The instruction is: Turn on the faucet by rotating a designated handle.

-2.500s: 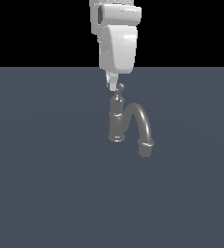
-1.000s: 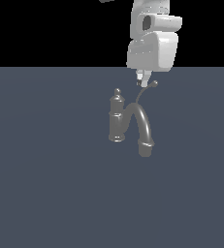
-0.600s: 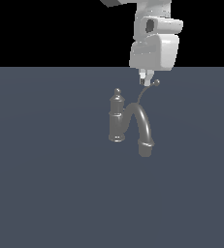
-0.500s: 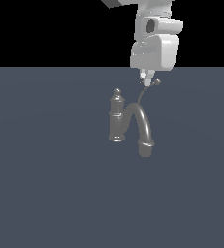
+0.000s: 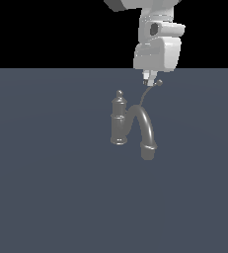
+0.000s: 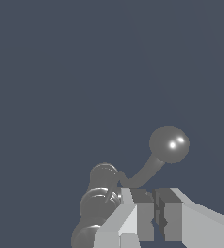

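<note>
No writing showed anywhere. One faucet [image 5: 119, 121] stood on the bench [image 5: 46, 188], bearing one handle [image 6: 168, 145]; the tool [image 6: 150, 213] hovered beside its knob, fingers nearly together, gripping nothing.

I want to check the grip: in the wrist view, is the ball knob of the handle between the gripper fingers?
No. The handle's ball knob lies clear beyond the fingertips of the gripper.

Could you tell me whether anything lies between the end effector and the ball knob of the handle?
Nothing does. In the wrist view the end effector sits just short of the ball knob, with only bare dark floor showing between them.
</note>
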Available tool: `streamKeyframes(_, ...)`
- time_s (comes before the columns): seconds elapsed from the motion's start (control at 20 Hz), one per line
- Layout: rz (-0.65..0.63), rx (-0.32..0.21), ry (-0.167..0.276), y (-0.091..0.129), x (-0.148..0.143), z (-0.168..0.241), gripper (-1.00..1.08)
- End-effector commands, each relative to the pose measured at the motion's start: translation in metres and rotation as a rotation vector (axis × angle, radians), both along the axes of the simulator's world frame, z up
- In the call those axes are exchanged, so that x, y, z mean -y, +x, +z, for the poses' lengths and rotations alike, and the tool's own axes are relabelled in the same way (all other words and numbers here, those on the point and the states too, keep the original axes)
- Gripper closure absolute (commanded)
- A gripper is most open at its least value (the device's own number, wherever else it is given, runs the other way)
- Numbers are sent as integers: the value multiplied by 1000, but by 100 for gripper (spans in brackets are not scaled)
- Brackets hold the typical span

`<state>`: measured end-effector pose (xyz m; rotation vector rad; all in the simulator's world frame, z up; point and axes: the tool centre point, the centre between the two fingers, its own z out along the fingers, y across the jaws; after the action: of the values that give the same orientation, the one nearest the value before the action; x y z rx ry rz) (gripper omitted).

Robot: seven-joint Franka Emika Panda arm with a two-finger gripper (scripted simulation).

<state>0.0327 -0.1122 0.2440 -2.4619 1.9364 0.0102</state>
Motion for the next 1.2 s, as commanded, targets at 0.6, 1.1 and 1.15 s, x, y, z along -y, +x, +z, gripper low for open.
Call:
streamKeyframes(0.6,-18,0,-4,37,3,-1,108)
streamKeyframes(1.1,-31,-1,-7,63,5,-1,108)
streamKeyframes(1.15,-32,-1,-7,65,5,-2,108)
